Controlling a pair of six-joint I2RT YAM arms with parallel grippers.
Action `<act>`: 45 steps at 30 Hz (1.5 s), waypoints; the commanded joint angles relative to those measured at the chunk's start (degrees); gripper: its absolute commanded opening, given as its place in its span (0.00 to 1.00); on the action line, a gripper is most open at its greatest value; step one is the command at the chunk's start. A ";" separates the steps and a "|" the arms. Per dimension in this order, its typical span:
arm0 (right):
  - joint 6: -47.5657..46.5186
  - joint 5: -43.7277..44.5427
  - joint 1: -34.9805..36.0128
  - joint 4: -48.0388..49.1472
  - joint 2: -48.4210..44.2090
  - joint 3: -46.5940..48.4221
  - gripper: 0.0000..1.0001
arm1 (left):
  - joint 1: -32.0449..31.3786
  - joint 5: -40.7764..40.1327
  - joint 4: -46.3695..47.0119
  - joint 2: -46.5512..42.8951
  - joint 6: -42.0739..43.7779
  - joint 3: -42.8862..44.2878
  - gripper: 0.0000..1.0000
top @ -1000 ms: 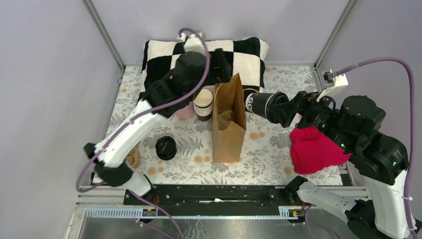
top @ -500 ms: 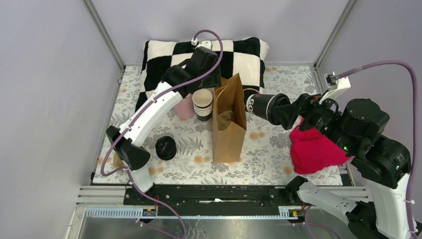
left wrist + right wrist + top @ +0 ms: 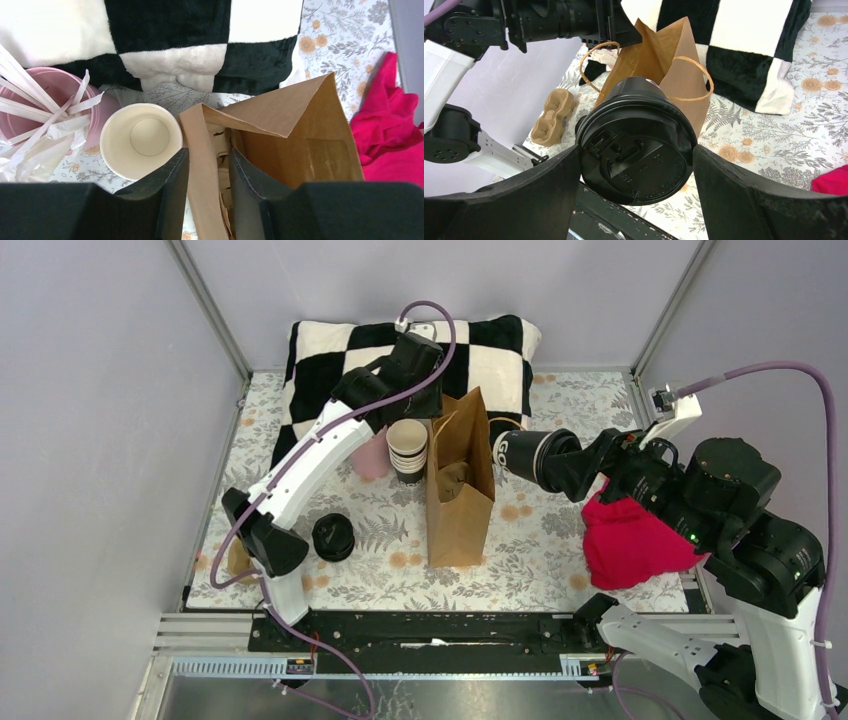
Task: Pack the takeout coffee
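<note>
Little has shifted in the last half-second: the left arm's elbow has swung slightly right and its wrist has edged the same way, while the right arm sits about where it was. Across the far end of the floral table cover [image 3: 545, 540] lies a black-and-white checked pillow [image 3: 500, 355]. In front of it a brown paper bag [image 3: 460, 500] stands upright with its mouth open. A red cloth [image 3: 630, 540] is bunched near the right arm. The left gripper [image 3: 207, 160] hangs over the bag's left rim with its jaws narrow and a strip of the paper between them; I cannot tell whether they pinch it. The right gripper [image 3: 575, 465] clasps the takeout coffee [image 3: 525, 453] from both sides. It holds the cup on its side in the air just right of the bag's top, outside it, lid toward the wrist. White letters on the cup look like "GO", with the rest hidden, and the lid's embossing is too small to read. Just left of the bag stand a stack of lidless cups [image 3: 408, 448] and a pink cup of straws [image 3: 370, 460]. A lone black lid [image 3: 333, 537] lies nearer the arms.
</note>
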 commanded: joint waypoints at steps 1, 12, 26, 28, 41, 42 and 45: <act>-0.80 -1.57 0.32 2.25 0.68 -0.12 0.84 | 0.14 -1.20 -0.54 1.51 2.28 3.27 0.35; 0.79 -4.55 0.32 2.98 2.97 1.91 0.84 | 0.05 0.64 1.48 2.59 3.47 6.24 0.01; 2.73 -5.01 0.30 0.54 6.05 6.02 0.83 | -4.92 0.09 28.10 -15.73 -5.49 -14.68 0.00; 3.19 -4.96 0.30 -0.03 6.41 7.18 0.83 | -6.72 -1.90 31.46 -17.23 -5.70 -16.39 0.00; 4.84 -4.97 0.33 -1.22 6.28 7.42 0.83 | -17.57 -19.03 51.02 -18.87 -1.97 -24.81 0.00; 4.76 -4.31 0.32 -1.44 6.10 6.97 0.83 | -18.07 -19.86 52.32 -19.17 -2.25 -26.27 0.00; 4.56 -2.66 0.30 -3.01 5.79 6.68 0.83 | -19.57 -23.02 53.93 -19.27 -2.65 -27.57 0.00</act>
